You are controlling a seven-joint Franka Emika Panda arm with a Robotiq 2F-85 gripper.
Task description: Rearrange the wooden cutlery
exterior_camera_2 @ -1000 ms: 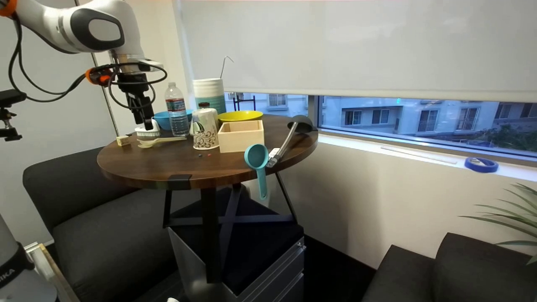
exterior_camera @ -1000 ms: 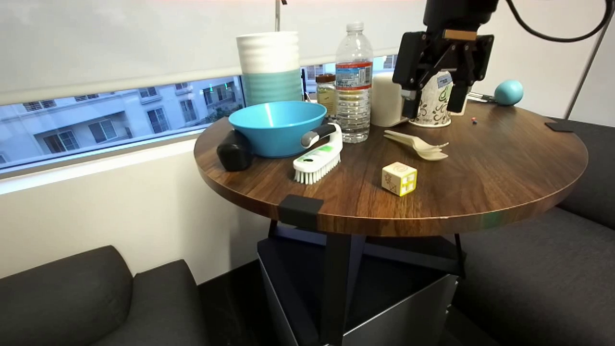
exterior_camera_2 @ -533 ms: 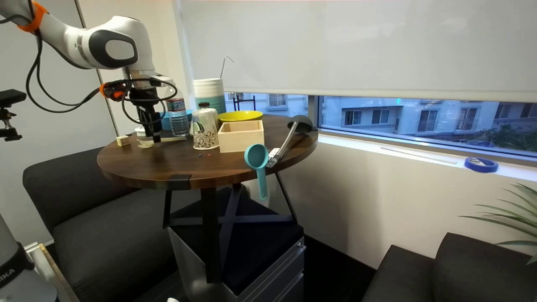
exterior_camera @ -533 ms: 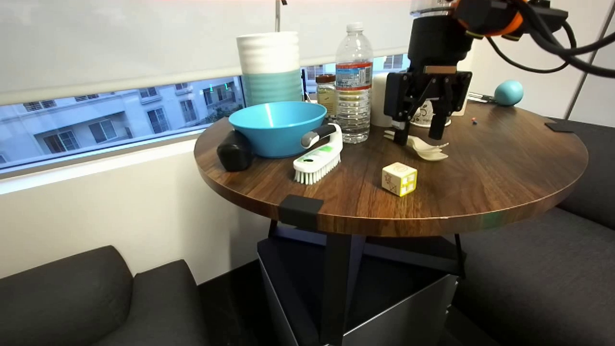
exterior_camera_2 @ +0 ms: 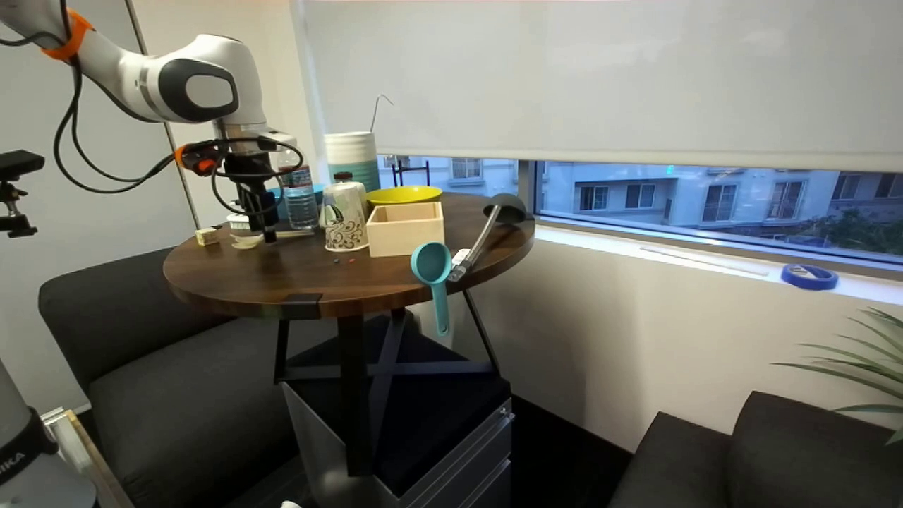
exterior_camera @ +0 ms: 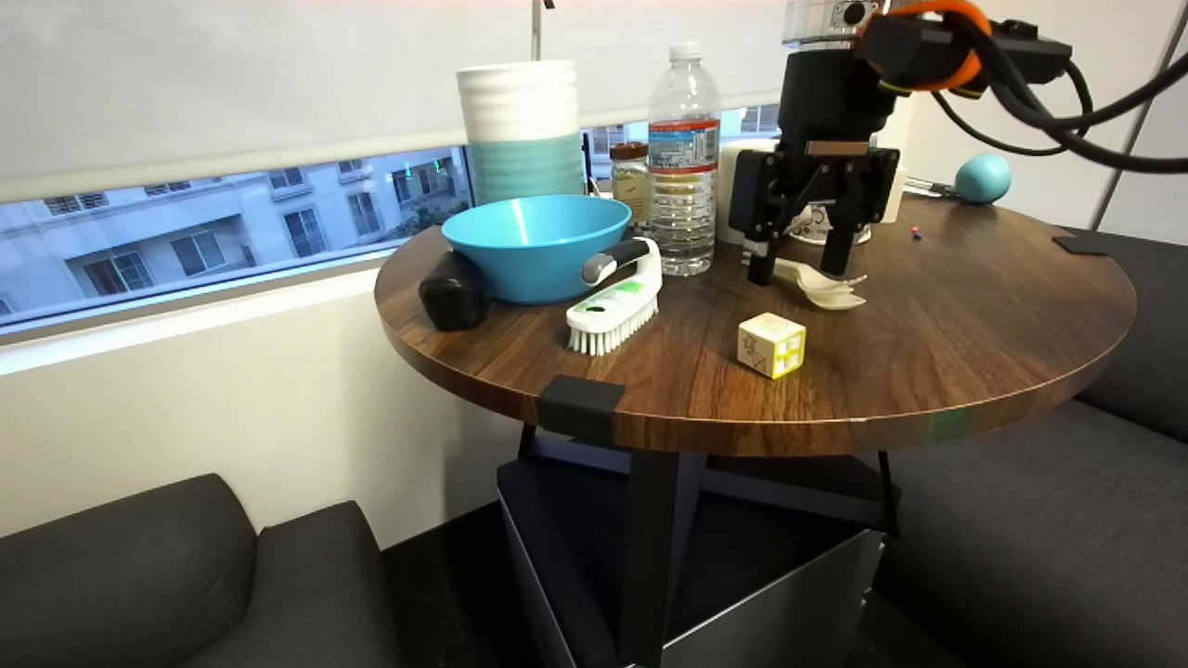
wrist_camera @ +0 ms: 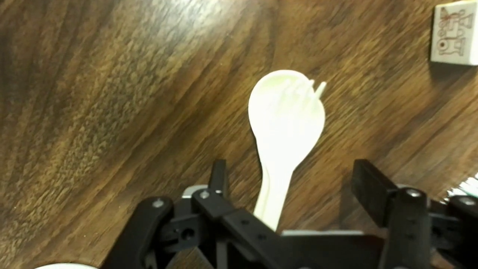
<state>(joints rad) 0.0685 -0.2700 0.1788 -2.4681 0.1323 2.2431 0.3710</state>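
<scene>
Wooden cutlery (wrist_camera: 283, 127), stacked pair, one tined: lying on the worktop (exterior_camera: 984, 315), heads forward of the tool (wrist_camera: 290, 172), handles running back between its fingers in the wrist view. Long axis: roughly square to the closing direction, a little slanted. Tool: jaws wide apart, nothing held; handles nearer the finger farther from the brush (exterior_camera: 617, 301). Judged next: slight sideways centring, then closing across the handles. Cube (exterior_camera: 770, 345): past the heads, brush side, well apart.

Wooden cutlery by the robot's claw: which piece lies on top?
The fork: in the wrist view, its prongs lie across the bowl of the spoon, which shows underneath and has a plain round edge instead.
</scene>
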